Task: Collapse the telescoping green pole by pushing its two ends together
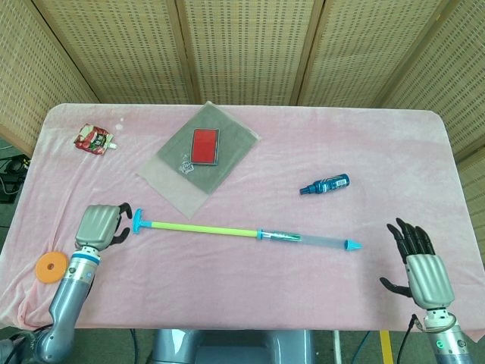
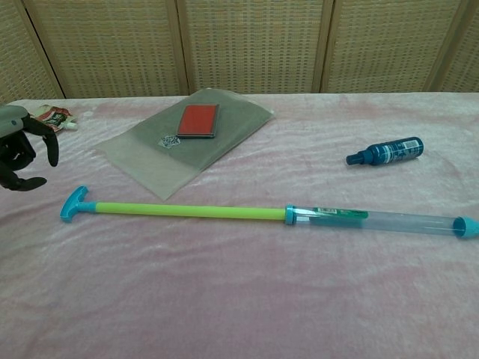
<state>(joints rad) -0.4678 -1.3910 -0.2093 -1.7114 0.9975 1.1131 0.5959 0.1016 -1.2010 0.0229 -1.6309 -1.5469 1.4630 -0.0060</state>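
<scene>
The telescoping pole (image 1: pixel 204 228) (image 2: pixel 187 212) lies stretched out across the pink table: a blue T-handle (image 1: pixel 137 221) (image 2: pixel 74 203) at its left end, a green rod, then a clear tube (image 1: pixel 322 241) (image 2: pixel 408 221) ending in a blue cap (image 1: pixel 352 245) (image 2: pixel 465 226). My left hand (image 1: pixel 100 225) (image 2: pixel 19 153) hovers just left of the T-handle, fingers curled downward, holding nothing and not touching it. Near the table's front right edge my right hand (image 1: pixel 420 262) is spread open, well right of the cap; the chest view does not show it.
A grey pouch (image 1: pixel 198 155) (image 2: pixel 187 136) with a red card (image 1: pixel 204 145) (image 2: pixel 198 120) lies behind the pole. A dark blue bottle (image 1: pixel 324 184) (image 2: pixel 385 152) lies at the right, a red packet (image 1: pixel 92 139) (image 2: pixel 46 119) at the far left. An orange disc (image 1: pixel 51 267) lies on the table near the front left edge.
</scene>
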